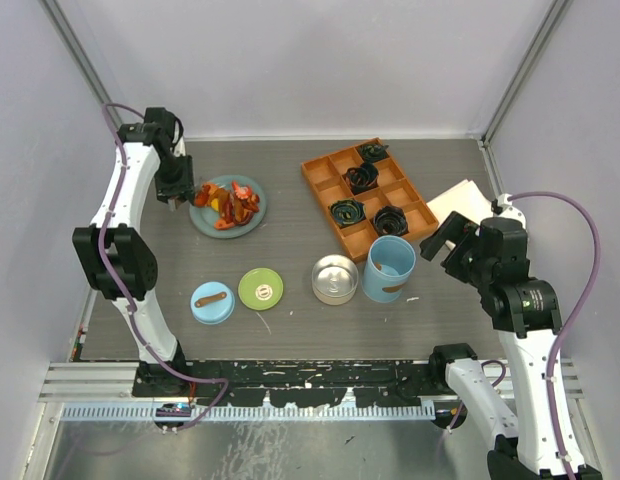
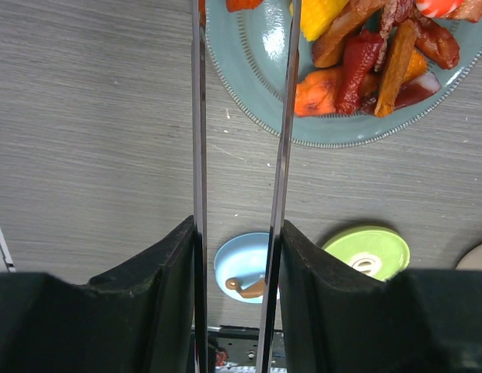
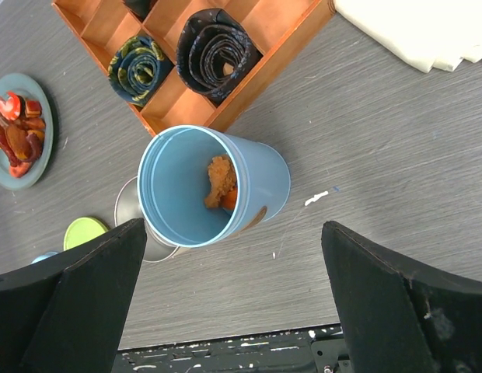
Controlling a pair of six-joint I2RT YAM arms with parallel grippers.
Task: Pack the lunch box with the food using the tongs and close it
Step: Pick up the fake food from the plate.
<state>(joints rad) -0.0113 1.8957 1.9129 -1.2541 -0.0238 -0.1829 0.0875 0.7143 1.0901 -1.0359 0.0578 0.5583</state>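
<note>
On the grey tabletop (image 1: 290, 250), food pick-up appears in hand: the left gripper (image 2: 235, 241), clamped on slim grey metal tongs (image 2: 199, 116) reaching over the orange-red food chunks (image 2: 358, 66) on the round teal plate (image 2: 249, 70), must next straddle one chunk; the right gripper (image 3: 233, 233) idles, jaws apart.

Dark grey wood-grain table (image 1: 290, 215) under me. Far L: teal plate (image 1: 252, 188); far side, R of ctr: orange compartment tray (image 1: 327, 172), set at an angle. Near row, L to R: blue lid (image 1: 212, 302), handle up; green lid (image 1: 260, 288) just beside it, not touching; steel tin (image 1: 317, 285), upright, open; lt-blue cylinder (image 1: 380, 285), upright, open, hard by the tin's R side, touching or not I can't tell. Folded white sheet (image 1: 460, 198) at R edge, near tray's corner; small white fleck (image 3: 316, 198) on the tabletop just R of cylinder.
</note>
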